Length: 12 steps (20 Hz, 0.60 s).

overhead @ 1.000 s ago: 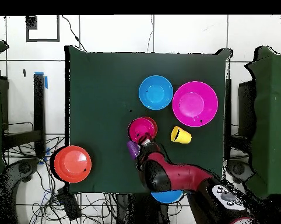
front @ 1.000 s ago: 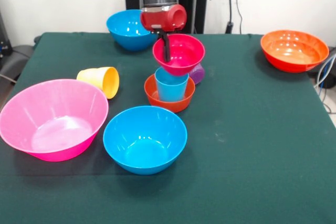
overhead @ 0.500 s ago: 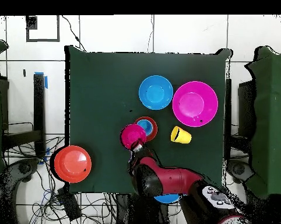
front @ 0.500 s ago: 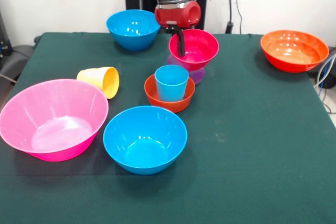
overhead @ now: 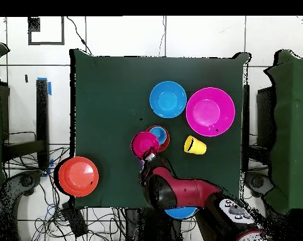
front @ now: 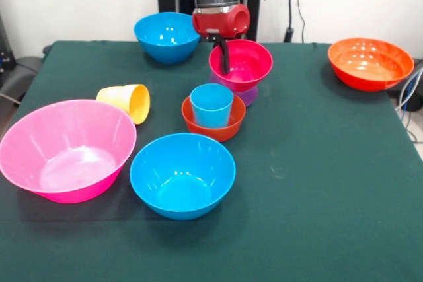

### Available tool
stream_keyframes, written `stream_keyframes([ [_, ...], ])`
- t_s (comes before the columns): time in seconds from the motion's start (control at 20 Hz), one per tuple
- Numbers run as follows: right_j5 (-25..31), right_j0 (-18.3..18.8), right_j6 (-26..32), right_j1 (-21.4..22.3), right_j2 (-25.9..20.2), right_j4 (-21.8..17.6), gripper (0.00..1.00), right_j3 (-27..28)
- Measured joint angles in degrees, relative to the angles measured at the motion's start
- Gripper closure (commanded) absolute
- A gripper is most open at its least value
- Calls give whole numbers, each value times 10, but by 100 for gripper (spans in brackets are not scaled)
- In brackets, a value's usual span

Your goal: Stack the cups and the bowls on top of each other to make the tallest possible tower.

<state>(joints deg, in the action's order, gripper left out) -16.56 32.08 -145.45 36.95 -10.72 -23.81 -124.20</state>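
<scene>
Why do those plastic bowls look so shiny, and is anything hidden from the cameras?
Front view: room light leaves pale glare patches inside the big pink bowl and the wide orange bowl; soft shadows fall under the near blue bowl. The small magenta bowl mostly hides the purple cup behind it. Overhead view: the arm covers most of the far blue bowl.

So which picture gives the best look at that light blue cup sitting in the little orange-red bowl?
The front view: the light blue cup stands upright in the small orange-red bowl, its side and open rim plain to see. The overhead view shows only part of the cup's rim, beside the small magenta bowl.
</scene>
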Motion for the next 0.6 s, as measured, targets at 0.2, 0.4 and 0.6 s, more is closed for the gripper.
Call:
stream_keyframes([
  [0.2, 0, 0, 0, 3, 0, 0, 100, 1],
  [0.4, 0, 0, 0, 6, 0, 0, 100, 1],
  [0.6, 0, 0, 0, 14, 0, 0, 100, 1],
])
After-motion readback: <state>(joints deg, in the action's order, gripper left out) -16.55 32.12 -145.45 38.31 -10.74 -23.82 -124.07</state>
